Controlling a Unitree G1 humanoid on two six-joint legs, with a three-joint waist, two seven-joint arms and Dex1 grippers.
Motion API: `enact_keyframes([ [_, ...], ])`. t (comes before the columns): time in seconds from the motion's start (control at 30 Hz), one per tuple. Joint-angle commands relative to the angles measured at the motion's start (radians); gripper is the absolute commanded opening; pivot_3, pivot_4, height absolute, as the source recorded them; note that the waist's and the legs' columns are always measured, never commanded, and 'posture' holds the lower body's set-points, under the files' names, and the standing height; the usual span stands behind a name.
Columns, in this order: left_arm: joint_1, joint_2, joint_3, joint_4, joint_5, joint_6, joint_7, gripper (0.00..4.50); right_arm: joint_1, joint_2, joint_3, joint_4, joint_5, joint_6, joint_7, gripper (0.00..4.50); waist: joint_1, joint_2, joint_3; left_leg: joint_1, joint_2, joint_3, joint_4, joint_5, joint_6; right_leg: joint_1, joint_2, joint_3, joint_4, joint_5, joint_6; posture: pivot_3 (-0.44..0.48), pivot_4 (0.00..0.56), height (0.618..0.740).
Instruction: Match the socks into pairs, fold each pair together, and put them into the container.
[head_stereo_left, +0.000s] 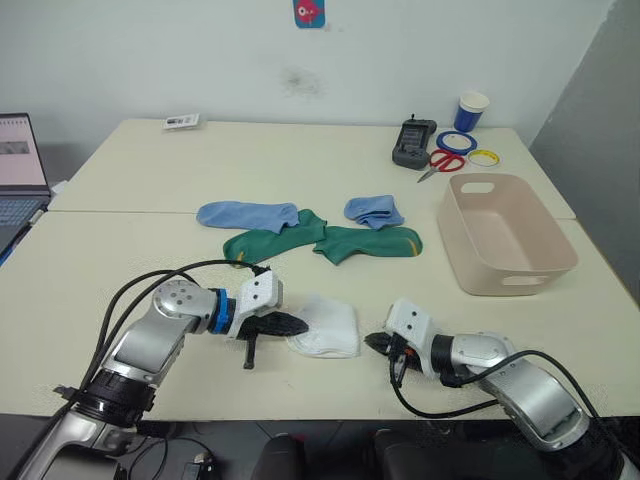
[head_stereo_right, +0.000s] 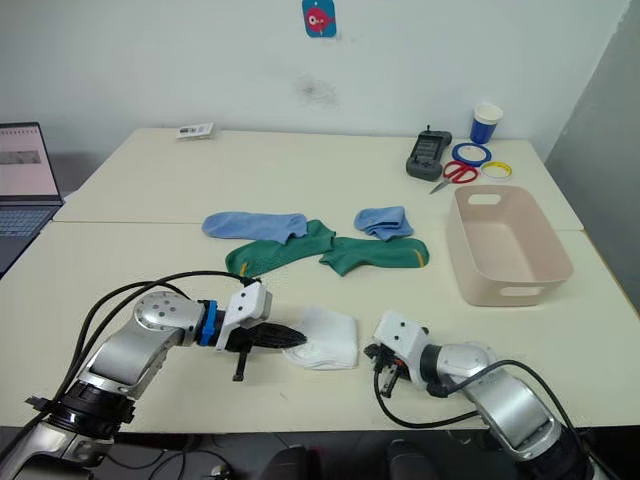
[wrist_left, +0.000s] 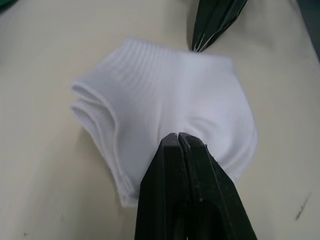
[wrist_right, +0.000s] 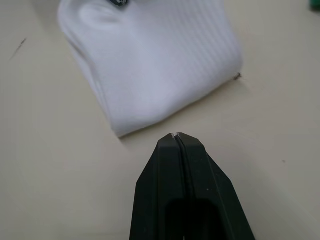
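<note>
The folded white pair (head_stereo_left: 330, 325) lies near the table's front edge, between my two grippers. My left gripper (head_stereo_left: 300, 323) is shut, and its tip presses down on the pair's left part (wrist_left: 150, 95). Just right of the pair, my right gripper (head_stereo_left: 370, 342) is shut, its tip a little short of the pair's edge (wrist_right: 150, 55). Farther back lie two dark green socks (head_stereo_left: 275, 242) (head_stereo_left: 370, 243) with a yellow stripe. Behind them are a flat light blue sock (head_stereo_left: 247, 214) and a bunched one (head_stereo_left: 373, 211). The beige-pink container (head_stereo_left: 510, 277) stands empty at the right.
At the back right are a black device (head_stereo_left: 413, 143), red scissors (head_stereo_left: 445, 162), tape rings (head_stereo_left: 456, 141) and a blue-and-white paper cup (head_stereo_left: 471, 110). A laptop (head_stereo_left: 20, 170) sits at the far left, a small card (head_stereo_left: 182, 122) at the back edge.
</note>
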Motion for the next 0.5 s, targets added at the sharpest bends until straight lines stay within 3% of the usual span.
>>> enact_keyframes([
  [0.03, -0.037, 0.004, 0.020, -0.053, -0.023, 0.027, -0.002, 0.00, 0.022, 0.014, -0.090, -0.089, 0.075, 0.073, -0.014, 0.03, 0.000, 0.000, 0.000, 0.000, 0.000, 0.000, 0.000, 0.000, 0.000, 0.000, 0.000, 0.000, 0.000, 0.000, 0.000, 0.000, 0.150, 0.732],
  [0.33, -0.014, -0.008, -0.063, 0.085, 0.110, -0.099, 0.006, 0.00, 0.033, 0.081, -0.208, -0.173, 0.167, 0.233, -0.104, 0.03, -0.003, 0.000, 0.000, 0.001, 0.000, 0.001, 0.000, 0.000, 0.000, 0.000, 0.001, 0.001, 0.000, 0.000, 0.000, 0.000, 0.150, 0.732],
  [0.43, -0.016, -0.015, -0.074, 0.132, 0.138, -0.130, 0.015, 0.00, -0.002, 0.113, -0.247, -0.165, 0.254, 0.412, -0.110, 0.03, 0.000, 0.001, -0.001, 0.001, 0.000, 0.000, 0.000, 0.000, 0.000, 0.000, 0.001, 0.000, 0.000, 0.000, 0.000, 0.000, 0.150, 0.732],
  [0.5, -0.005, -0.007, -0.070, 0.138, 0.139, -0.130, 0.014, 0.00, -0.026, 0.156, -0.288, -0.150, 0.306, 0.507, -0.125, 0.39, -0.001, 0.001, -0.001, 0.001, 0.000, 0.000, 0.000, 0.000, 0.000, 0.000, 0.000, 0.001, 0.000, 0.000, 0.000, 0.000, 0.150, 0.732],
])
